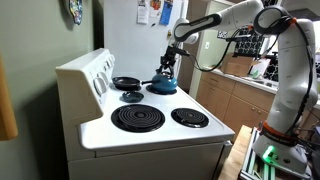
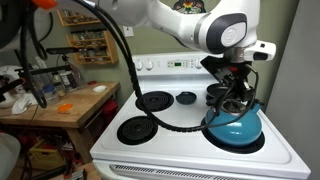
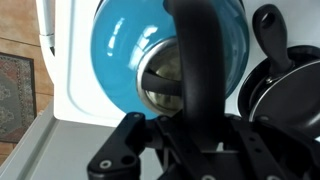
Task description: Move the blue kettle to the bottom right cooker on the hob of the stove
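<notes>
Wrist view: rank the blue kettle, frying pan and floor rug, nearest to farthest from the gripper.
1. blue kettle, centre, handle in the gripper.
2. frying pan, right, beside the kettle.
3. rug, far left, down on the floor.

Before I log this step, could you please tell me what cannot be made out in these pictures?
- Burner beneath the glossy teal-blue kettle: covered by it in every view.
- Black frying pan: cut off by the wrist view's right edge.
</notes>
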`<move>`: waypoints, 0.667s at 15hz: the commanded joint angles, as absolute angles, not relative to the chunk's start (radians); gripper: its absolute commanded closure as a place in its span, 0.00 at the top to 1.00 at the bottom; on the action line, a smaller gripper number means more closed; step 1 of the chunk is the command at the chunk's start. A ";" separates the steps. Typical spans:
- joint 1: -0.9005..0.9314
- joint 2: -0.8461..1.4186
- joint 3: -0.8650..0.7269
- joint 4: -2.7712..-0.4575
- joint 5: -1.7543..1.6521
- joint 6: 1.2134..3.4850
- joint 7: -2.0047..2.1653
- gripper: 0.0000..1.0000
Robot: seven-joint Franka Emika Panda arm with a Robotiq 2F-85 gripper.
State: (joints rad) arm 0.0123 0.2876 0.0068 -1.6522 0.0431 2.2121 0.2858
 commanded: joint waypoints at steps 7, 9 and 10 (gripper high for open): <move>0.018 0.280 -0.002 -1.606 0.056 2.206 0.281 0.77; 0.024 0.276 -0.007 -1.597 0.040 2.179 0.303 0.92; 0.032 0.267 -0.012 -1.600 0.026 2.161 0.337 0.98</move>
State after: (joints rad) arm 0.0134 0.2849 0.0043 -1.5984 0.0429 2.2084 0.2885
